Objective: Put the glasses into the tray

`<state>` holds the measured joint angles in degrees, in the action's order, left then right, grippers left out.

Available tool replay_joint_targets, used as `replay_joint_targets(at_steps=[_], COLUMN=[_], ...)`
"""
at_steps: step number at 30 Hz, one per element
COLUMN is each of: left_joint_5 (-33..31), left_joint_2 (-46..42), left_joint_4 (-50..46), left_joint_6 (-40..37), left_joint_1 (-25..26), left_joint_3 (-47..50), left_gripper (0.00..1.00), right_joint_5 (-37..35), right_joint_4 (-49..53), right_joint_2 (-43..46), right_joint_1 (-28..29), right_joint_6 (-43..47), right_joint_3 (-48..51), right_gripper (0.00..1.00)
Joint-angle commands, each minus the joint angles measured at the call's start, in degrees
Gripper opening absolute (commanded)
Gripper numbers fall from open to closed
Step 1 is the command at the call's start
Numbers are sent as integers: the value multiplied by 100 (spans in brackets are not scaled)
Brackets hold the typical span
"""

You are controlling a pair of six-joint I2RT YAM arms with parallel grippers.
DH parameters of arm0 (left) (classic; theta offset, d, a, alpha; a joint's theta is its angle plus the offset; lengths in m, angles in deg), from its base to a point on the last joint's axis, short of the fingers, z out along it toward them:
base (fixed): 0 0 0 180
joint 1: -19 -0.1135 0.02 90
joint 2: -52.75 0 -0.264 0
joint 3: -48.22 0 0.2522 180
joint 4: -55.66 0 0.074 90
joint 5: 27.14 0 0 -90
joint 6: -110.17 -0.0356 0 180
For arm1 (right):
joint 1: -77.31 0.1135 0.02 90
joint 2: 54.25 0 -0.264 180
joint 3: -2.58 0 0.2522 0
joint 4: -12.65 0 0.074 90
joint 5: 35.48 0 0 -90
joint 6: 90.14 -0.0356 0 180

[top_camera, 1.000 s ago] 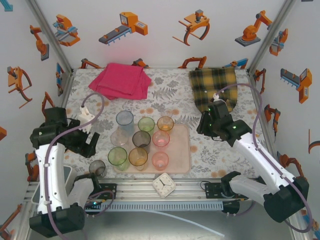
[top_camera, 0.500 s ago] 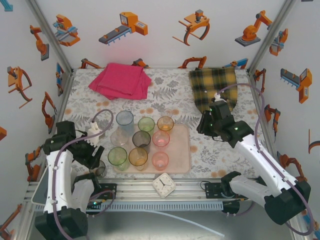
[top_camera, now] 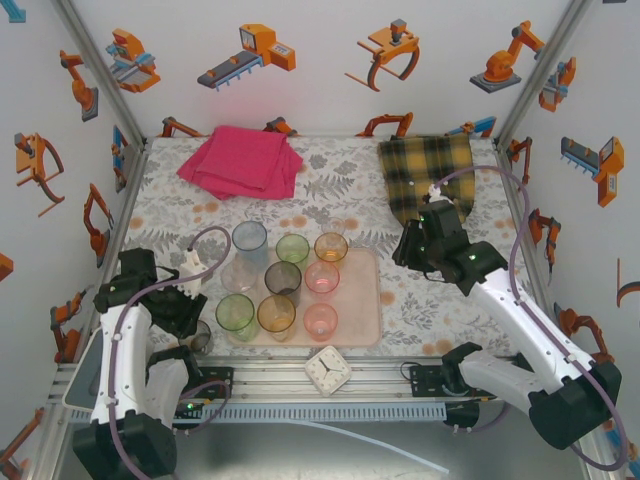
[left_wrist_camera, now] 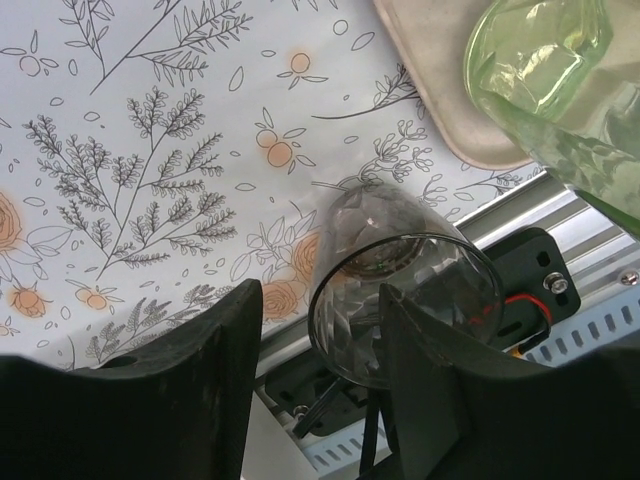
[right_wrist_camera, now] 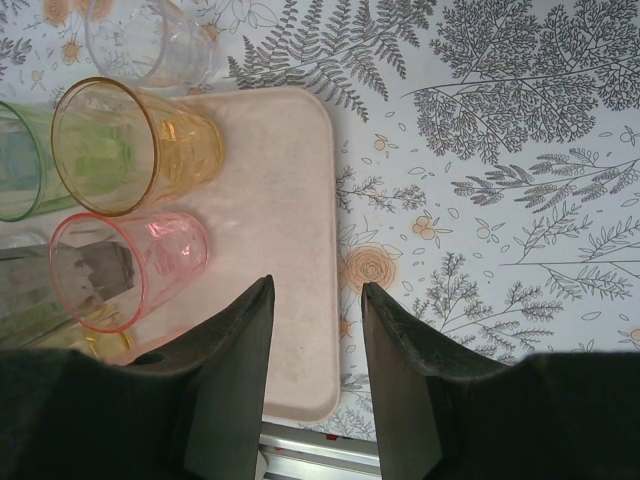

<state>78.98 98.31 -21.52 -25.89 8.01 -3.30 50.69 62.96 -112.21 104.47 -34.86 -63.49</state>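
At the near-left corner of the desk (top_camera: 330, 190), just off the tray (top_camera: 368, 300), the smoky grey glass (left_wrist_camera: 400, 285) stands before the left end effector (left_wrist_camera: 320, 300), fingers apart, apparently aligned for grasping, while the right end effector (right_wrist_camera: 315, 300), apart and empty, hovers over the tray's right edge.

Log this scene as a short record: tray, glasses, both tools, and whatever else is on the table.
tray: pale pink, near middle of table
glasses on tray: at least seven, among them a pink glass and an amber glass
glass off tray: grey glass, upright near the table's front edge
left tool: open, close over the grey glass
right tool: open, empty, by the tray's right edge
other: pink cloth, plaid cloth, clock
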Motion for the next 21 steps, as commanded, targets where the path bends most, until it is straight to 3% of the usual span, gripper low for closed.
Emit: replay_joint_targets(at_steps=[1,12,21], left_joint_5=[119,153,120], left_joint_2=[38,81,42], left_joint_4=[96,338,269], left_joint_6=[-198,-263,-289], left_joint_1=[-42,-40,-38], left_joint_3=[76,348,306], left_gripper=[47,42,23], right_joint_5=[14,32,57], right_joint_4=[-87,-120,-149], right_joint_2=[47,-23,-40], right_joint_1=[-32,-35,-32], right_joint_6=[-1,6,0], right_joint_3=[-4,-37,-23], right_gripper=[40,40,40])
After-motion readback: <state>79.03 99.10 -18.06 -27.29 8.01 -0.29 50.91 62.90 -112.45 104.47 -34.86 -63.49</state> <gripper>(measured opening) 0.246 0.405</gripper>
